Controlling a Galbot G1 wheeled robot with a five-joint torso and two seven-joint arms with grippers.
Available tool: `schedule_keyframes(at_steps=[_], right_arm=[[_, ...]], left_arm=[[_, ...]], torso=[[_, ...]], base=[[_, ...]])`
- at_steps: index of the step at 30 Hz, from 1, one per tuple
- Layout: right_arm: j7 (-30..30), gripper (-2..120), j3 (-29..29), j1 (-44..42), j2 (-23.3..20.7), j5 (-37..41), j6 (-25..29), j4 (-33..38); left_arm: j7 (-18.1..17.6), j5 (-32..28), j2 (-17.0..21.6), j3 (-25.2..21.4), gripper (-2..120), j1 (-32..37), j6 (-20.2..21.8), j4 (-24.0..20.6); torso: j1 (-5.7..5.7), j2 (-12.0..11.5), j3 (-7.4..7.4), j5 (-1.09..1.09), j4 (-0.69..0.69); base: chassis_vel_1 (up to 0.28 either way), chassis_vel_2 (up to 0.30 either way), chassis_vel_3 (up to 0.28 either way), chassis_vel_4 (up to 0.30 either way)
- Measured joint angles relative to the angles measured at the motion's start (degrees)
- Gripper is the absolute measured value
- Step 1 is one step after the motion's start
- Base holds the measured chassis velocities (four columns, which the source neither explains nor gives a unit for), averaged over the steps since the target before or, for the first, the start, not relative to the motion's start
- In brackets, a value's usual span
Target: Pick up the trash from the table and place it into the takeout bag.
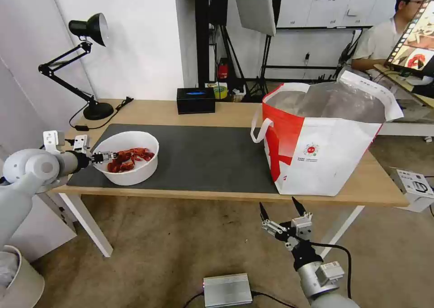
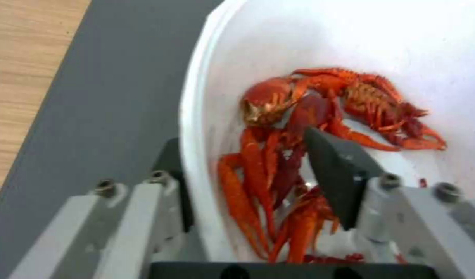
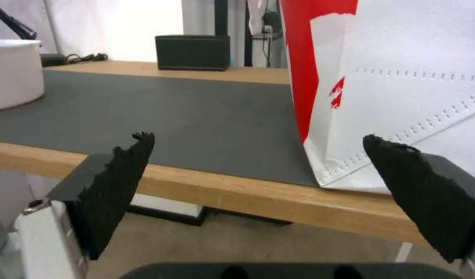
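The trash in view is a white round bowl (image 1: 131, 175) of red shells (image 1: 131, 158) on the left end of the dark mat (image 1: 212, 159) on the table (image 1: 217, 111). My left gripper (image 1: 107, 156) is open and straddles the bowl's near-left rim. In the left wrist view one finger stands inside the bowl (image 2: 196, 97) by the shells (image 2: 310, 108) and the other outside the wall, around the left gripper (image 2: 247, 170). The takeout bag (image 1: 325, 154) stands open on the table's right end. My right gripper (image 1: 280, 208) hangs open below the front edge, before the bag (image 3: 403, 77).
A black box (image 1: 195, 100) sits at the table's back middle and a black desk lamp (image 1: 86, 64) at the back left. On the floor lie a silver box (image 1: 227, 290) and a white box (image 1: 413, 188). A white bin (image 1: 18, 281) stands lower left.
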Motion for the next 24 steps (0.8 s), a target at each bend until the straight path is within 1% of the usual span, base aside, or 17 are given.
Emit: schedule_keyframes(at_steps=[1, 2, 3, 4, 7, 8, 10, 12, 13, 16, 17, 24], right_arm=[[0.0, 100, 0.0, 0.0, 0.0, 0.0, 0.0, 0.0], [0.0, 100, 0.0, 0.0, 0.0, 0.0, 0.0, 0.0], [0.0, 100, 0.0, 0.0, 0.0, 0.0, 0.0, 0.0], [0.0, 100, 0.0, 0.0, 0.0, 0.0, 0.0, 0.0], [0.0, 100, 0.0, 0.0, 0.0, 0.0, 0.0, 0.0], [0.0, 100, 0.0, 0.0, 0.0, 0.0, 0.0, 0.0], [0.0, 100, 0.0, 0.0, 0.0, 0.0, 0.0, 0.0], [0.0, 100, 0.0, 0.0, 0.0, 0.0, 0.0, 0.0], [0.0, 100, 0.0, 0.0, 0.0, 0.0, 0.0, 0.0], [0.0, 100, 0.0, 0.0, 0.0, 0.0, 0.0, 0.0], [0.0, 100, 0.0, 0.0, 0.0, 0.0, 0.0, 0.0], [0.0, 100, 0.0, 0.0, 0.0, 0.0, 0.0, 0.0]], left_arm=[[0.0, 0.0, 0.0, 0.0, 42, 0.0, 0.0, 0.0], [0.0, 0.1, -0.2, -0.1, 35, 0.1, 0.0, -0.1], [0.0, 0.1, -0.2, -0.1, 35, 0.1, 0.0, -0.1], [0.0, 0.2, -0.3, -0.1, 30, 0.2, 0.0, -0.1], [0.0, 0.2, -0.3, -0.1, 30, 0.2, 0.0, -0.1], [0.0, 0.3, -0.5, -0.2, 16, 0.3, 0.0, -0.3], [0.0, 0.3, -0.5, -0.4, 9, 0.6, 0.0, -0.5], [0.0, 0.3, -0.5, -0.4, 9, 0.6, 0.0, -0.5], [0.0, 0.4, -0.6, -1.0, 0, 1.3, 0.0, -1.0], [0.0, 0.4, -0.6, -1.0, 0, 1.3, 0.0, -1.0], [0.0, 0.5, -0.6, -1.7, 0, 2.2, -0.1, -1.7], [0.0, 0.5, -0.6, -3.1, 0, 4.0, -0.1, -2.9]], torso=[[0.0, 0.0, 0.0, 0.0, 0.0], [-0.01, 0.0, 0.0, 0.0, 0.0], [-0.01, 0.0, 0.0, 0.0, 0.0], [-0.01, 0.0, 0.0, 0.0, 0.0], [-0.01, 0.0, 0.0, 0.0, 0.0], [0.0, 0.0, 0.0, 0.0, 0.0], [0.0, 0.0, 0.0, 0.0, -0.01], [0.0, 0.0, 0.0, 0.0, -0.01], [0.0, 0.0, 0.0, 0.0, -0.01], [0.0, 0.0, 0.0, 0.0, -0.01], [0.0, 0.0, 0.0, 0.0, -0.01], [-0.01, 0.0, 0.0, 0.0, -0.01]], base=[[0.0, 0.0, 0.0, 0.0], [0.0, 0.0, 0.0, 0.0], [0.0, 0.0, 0.0, 0.0], [0.0, 0.0, 0.0, 0.0], [0.0, 0.0, 0.0, 0.0], [0.0, 0.0, 0.0, 0.0], [0.0, 0.0, 0.0, 0.0], [0.0, 0.0, 0.0, 0.0], [0.0, 0.0, 0.0, 0.0], [0.0, 0.0, 0.0, 0.0], [0.0, 0.0, 0.0, 0.0], [0.0, 0.0, 0.0, 0.0]])
